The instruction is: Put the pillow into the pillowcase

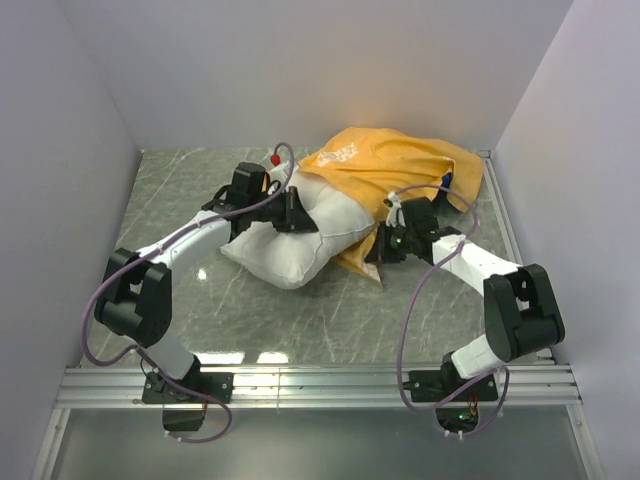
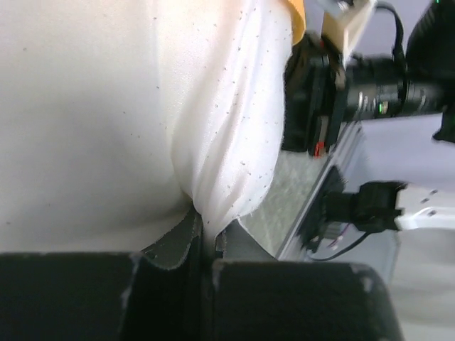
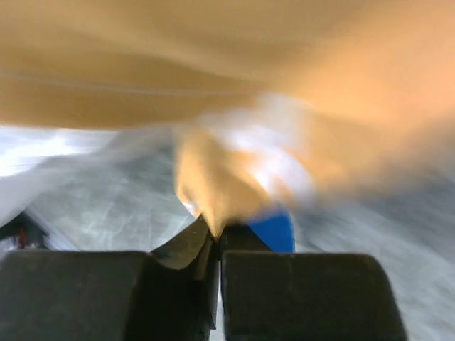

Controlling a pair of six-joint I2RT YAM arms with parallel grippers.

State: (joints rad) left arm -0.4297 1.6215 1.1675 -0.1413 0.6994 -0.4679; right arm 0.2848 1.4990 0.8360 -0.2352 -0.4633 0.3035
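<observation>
The white pillow [image 1: 290, 240] lies mid-table with its far right end inside the orange-yellow pillowcase [image 1: 400, 170], which has white lettering on top. My left gripper [image 1: 292, 213] is shut on a fold of the pillow's fabric at its upper edge; in the left wrist view the white cloth [image 2: 213, 128] is pinched between the jaws [image 2: 208, 234]. My right gripper [image 1: 378, 247] is shut on the pillowcase's front edge; in the right wrist view the blurred orange cloth [image 3: 213, 177] with a blue patch [image 3: 274, 231] sits between the jaws.
Grey marbled table [image 1: 200, 180] inside white walls. A metal rail [image 1: 320, 385] runs along the near edge by the arm bases. The right arm [image 2: 370, 92] shows in the left wrist view beyond the pillow.
</observation>
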